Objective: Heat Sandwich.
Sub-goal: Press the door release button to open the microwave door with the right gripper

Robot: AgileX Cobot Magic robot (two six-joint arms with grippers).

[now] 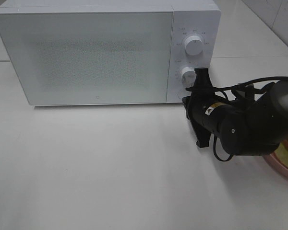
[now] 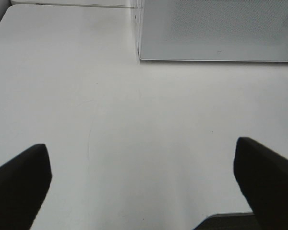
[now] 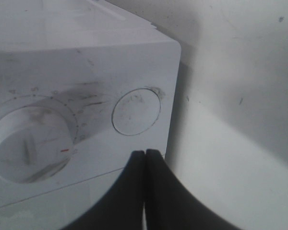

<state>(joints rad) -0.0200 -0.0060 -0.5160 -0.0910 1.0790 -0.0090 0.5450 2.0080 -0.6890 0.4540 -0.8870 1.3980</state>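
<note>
The white microwave [image 1: 86,52] stands at the back of the table with its door closed. My right gripper [image 1: 193,88] is shut and empty, its tips right in front of the control panel's lower corner. In the right wrist view the closed fingertips [image 3: 145,152] sit just below a round button [image 3: 136,111], beside the lower dial [image 3: 31,143]. My left gripper [image 2: 144,182] is open and empty over bare table, with the microwave's [image 2: 216,28] front ahead of it. The sandwich is only partly in view. Part of a pink plate [image 1: 284,165] shows behind my right arm.
The panel has an upper knob [image 1: 194,46] and a lower knob [image 1: 187,74]. My right arm [image 1: 249,124] and its cables fill the right side of the table [image 1: 110,167]. The left arm does not show in the exterior high view.
</note>
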